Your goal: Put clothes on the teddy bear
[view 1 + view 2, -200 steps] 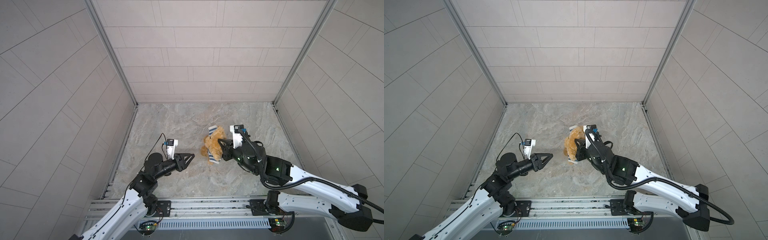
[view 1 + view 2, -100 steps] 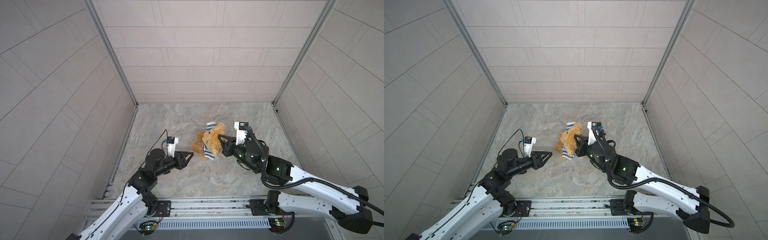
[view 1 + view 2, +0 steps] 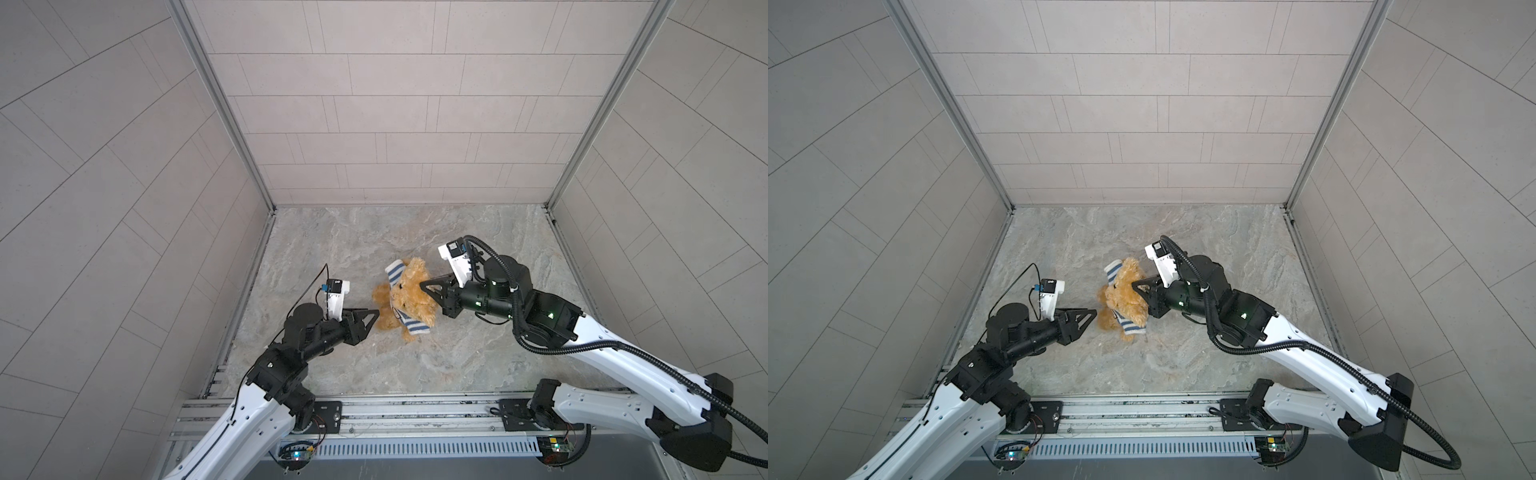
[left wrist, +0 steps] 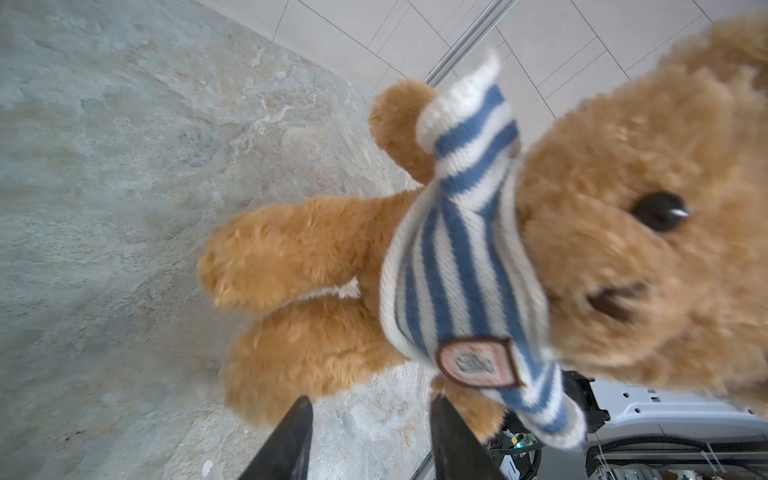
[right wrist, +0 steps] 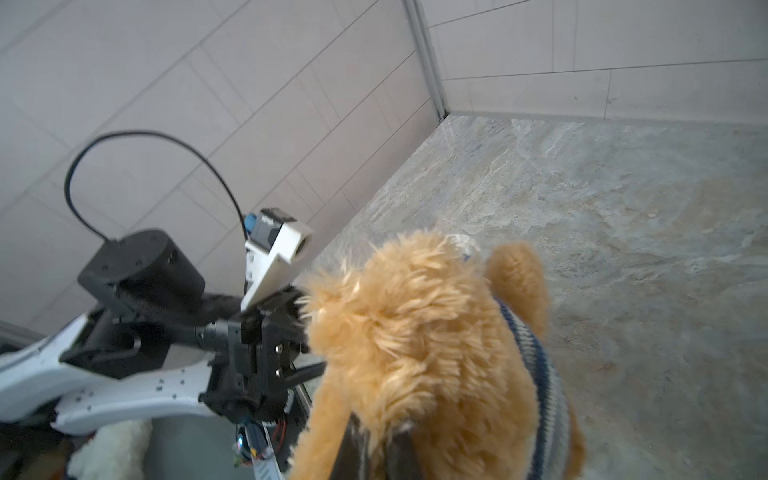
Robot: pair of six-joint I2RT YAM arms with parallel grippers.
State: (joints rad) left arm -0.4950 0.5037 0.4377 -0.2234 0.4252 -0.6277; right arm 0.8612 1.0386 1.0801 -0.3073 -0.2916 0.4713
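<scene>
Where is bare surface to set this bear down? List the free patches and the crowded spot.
Free: the marble tabletop strip between the teddy bear and the back wall; the strip between bear and front rail. Crowded: the middle, where left gripper and right gripper flank the bear.

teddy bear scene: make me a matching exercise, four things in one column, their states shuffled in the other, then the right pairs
Things
1. left pincer
2. right pincer
3. striped shirt
4. badge

States
a. sewn onto blue-and-white knit
b. shut on fur at the teddy bear head
c. open, holding nothing, close to the bear's legs
d. bunched around the bear's neck

Pairs: 1-c, 2-b, 3-d, 4-a
</scene>
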